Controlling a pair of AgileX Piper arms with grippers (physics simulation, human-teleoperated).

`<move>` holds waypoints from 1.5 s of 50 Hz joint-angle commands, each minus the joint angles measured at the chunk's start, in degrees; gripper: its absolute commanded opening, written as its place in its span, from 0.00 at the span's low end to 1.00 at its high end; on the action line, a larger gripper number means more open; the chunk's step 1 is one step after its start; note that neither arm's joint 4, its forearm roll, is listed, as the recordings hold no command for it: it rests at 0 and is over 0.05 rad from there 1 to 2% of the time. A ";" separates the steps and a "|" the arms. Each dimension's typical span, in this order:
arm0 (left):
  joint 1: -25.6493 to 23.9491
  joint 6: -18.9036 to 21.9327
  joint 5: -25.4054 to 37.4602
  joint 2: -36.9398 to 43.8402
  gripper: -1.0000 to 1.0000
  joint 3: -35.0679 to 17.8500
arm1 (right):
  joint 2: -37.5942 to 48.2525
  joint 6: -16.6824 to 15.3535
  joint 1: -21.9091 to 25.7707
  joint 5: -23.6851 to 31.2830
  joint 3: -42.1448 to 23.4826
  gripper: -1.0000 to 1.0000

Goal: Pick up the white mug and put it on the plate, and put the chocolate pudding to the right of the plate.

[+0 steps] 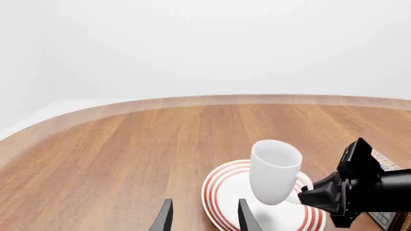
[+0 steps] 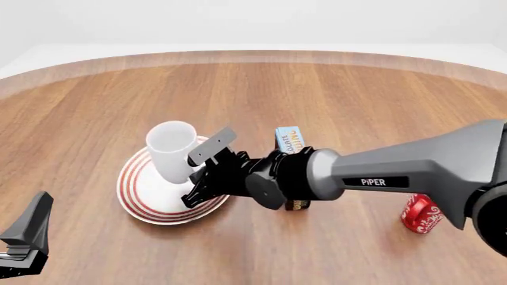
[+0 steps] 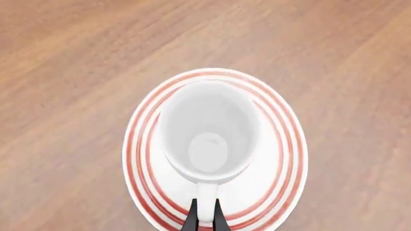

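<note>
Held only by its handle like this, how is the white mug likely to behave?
The white mug looks rigid, glossy ceramic, so probably slippery. The right gripper pinches only its thin handle, so it may swing; it already hangs tilted over the plate. Dropped, it would likely tip or chip.

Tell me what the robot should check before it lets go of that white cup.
1. Right gripper pinching the cup's handle: ok.
2. Cup over the plate: ok.
3. Cup upright: not ok, it leans in the front view.
4. Cup bottom touching the plate: cannot tell.
5. Left gripper clear of the cup: ok, open and apart.
6. Pudding box right of the plate: ok, partly hidden by the arm.
</note>
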 commanded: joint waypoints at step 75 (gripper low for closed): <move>0.00 0.00 0.00 0.00 1.00 0.00 | 3.30 0.73 -0.82 2.36 -2.88 1.00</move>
